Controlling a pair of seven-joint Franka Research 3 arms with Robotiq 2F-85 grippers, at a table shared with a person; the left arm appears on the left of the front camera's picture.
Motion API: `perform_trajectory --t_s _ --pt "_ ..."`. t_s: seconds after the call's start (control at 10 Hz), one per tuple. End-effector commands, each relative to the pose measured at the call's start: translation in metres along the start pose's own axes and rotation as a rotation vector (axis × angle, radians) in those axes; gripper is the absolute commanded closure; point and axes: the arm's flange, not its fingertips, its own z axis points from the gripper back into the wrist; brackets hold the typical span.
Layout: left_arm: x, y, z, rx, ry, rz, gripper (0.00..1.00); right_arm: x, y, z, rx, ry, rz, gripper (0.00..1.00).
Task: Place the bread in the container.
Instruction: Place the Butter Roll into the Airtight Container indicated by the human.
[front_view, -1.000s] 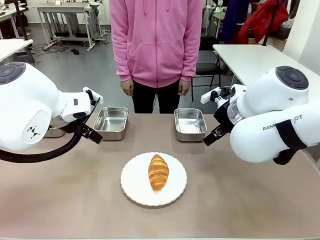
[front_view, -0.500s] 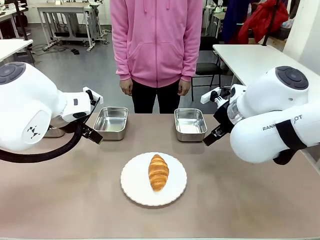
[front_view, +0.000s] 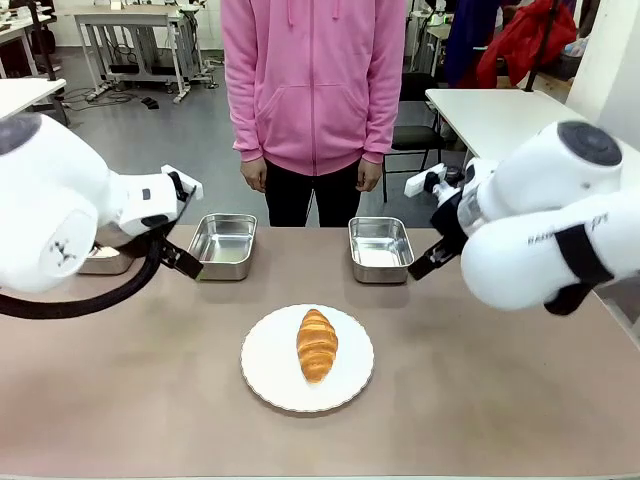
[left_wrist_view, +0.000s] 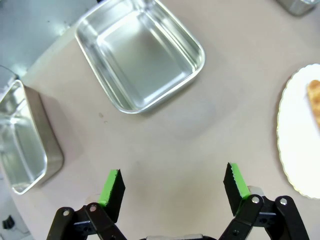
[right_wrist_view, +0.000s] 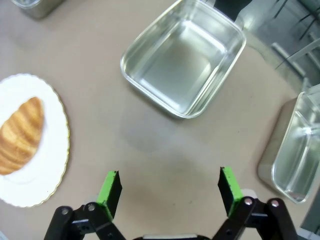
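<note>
Bench state, containers first.

- Left-centre container (front_view: 222, 245): steel pan at the far edge of the bench, in front of the person (front_view: 313, 90). The left wrist view shows its floor as bare metal from wall to wall.
- Right-centre container (front_view: 380, 248): same kind of pan, also at the far edge, level with the first and well apart from it. The right wrist view shows its floor bare as well.
- Far-left container (left_wrist_view: 22, 140): toward the far left corner of the bench, partly hidden behind the left arm in the front view. The part of its inside that shows is bare metal.
- Far-right container (right_wrist_view: 295, 150): close to the bench's right edge and cut by the frame. What shows of its inside is bare, reflective steel.

Bread (front_view: 317, 344): a golden-brown croissant lying on the middle of a white scalloped plate (front_view: 268, 378). The plate sits mid-bench, toward the near edge and apart from all the pans. One tip of the croissant points toward the person, the other toward the near edge. It is in none of the containers.

Left gripper (left_wrist_view: 174, 177): fingers spread wide with nothing between them, over bare bench top. The left-centre container is ahead of it and the plate rim is off to one side.

Right gripper (right_wrist_view: 169, 181): fingers likewise wide apart and holding nothing, over bare bench top between the right-centre container and the plate.

The person stands at the far edge with both hands hanging clear of the bench.
</note>
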Motion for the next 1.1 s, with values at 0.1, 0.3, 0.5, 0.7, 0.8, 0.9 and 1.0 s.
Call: perform_trajectory --t_s 0.1,0.3,0.5,0.7,0.8,0.9,1.0 --pt "0.019 0.067 0.065 -0.151 -0.008 -0.007 0.00 0.021 -0.078 0.058 0.111 -0.054 -0.044 0.00" --pt "0.014 0.124 0.100 -0.239 -0.017 -0.047 0.00 0.011 -0.136 0.087 0.186 -0.097 -0.068 0.00" --pt "-0.005 0.180 0.123 -0.347 -0.050 -0.093 0.00 -0.010 -0.184 0.096 0.229 -0.121 -0.083 0.00" --pt "-0.036 0.236 0.131 -0.482 -0.104 -0.144 0.00 -0.027 -0.214 0.092 0.296 -0.152 -0.095 0.00" --pt "-0.050 0.256 0.132 -0.525 -0.155 -0.170 0.00 -0.035 -0.225 0.088 0.319 -0.174 -0.074 0.00" --pt "-0.058 0.267 0.135 -0.492 -0.174 -0.182 0.00 -0.040 -0.231 0.085 0.319 -0.193 -0.081 0.00" --pt "-0.061 0.253 0.138 -0.418 -0.192 -0.152 0.00 -0.046 -0.230 0.082 0.273 -0.214 -0.051 0.00"
